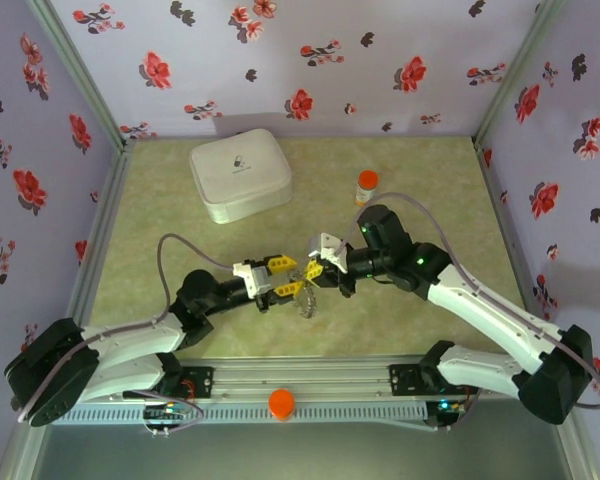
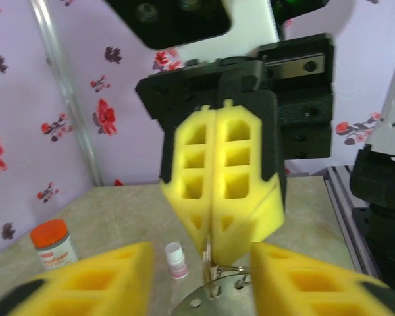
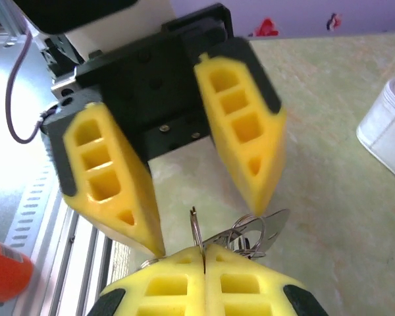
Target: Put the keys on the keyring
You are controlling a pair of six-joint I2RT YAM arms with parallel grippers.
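While the left gripper (image 1: 286, 276) gaped empty at centre frame, the right gripper (image 3: 204, 257) pinched the keyring (image 3: 193, 227) by a sliver; one slip could drop the keys (image 3: 250, 237).

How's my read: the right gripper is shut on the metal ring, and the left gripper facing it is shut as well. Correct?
Not quite. The left gripper is open: the right wrist view shows its two yellow fingers standing well apart. The rest holds: the right gripper is shut on the metal ring.
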